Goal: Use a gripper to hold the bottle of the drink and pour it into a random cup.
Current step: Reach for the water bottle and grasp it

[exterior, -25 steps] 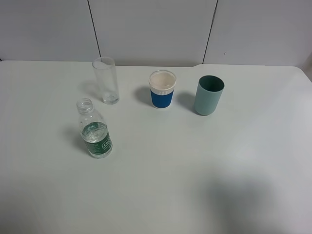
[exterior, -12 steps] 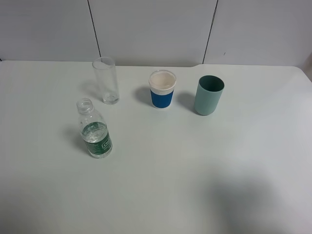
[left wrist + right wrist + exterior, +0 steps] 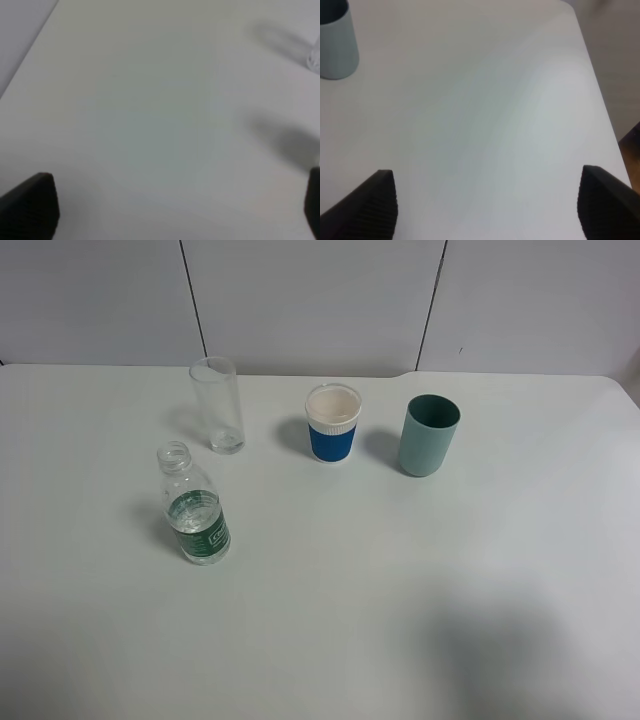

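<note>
White table (image 3: 400, 590) fills the high view, with a grey panelled wall (image 3: 310, 300) behind it. The bottle (image 3: 197, 515) stands upright on the left part of the table, capless, with clear liquid inside and a green label around its lower body. Just behind it, apart from it, stands the glass tumbler (image 3: 218, 405), upright and empty. Further right in the same back row are a blue-and-white cup (image 3: 332, 424) and then a teal cup (image 3: 429, 435), each upright and apart from its neighbours. Neither arm shows in this view.

From the left wrist, the left gripper (image 3: 180, 192) hangs over bare table with its jaws spread wide and nothing between them; only the dark tips of its fingers (image 3: 30, 207) show at the frame corners. Two soft shadows lie on the surface ahead, and a clear sliver (image 3: 315, 57) sits at the frame edge, too little of it to name.

From the right wrist, the right gripper (image 3: 487, 182) is likewise spread wide and grasps nothing, its ribbed black fingers (image 3: 365, 207) over the table near its far corner. The teal cup stands ahead of one finger, well apart from it. Beyond the table's edge a strip of brownish floor (image 3: 615, 60) shows.
</note>
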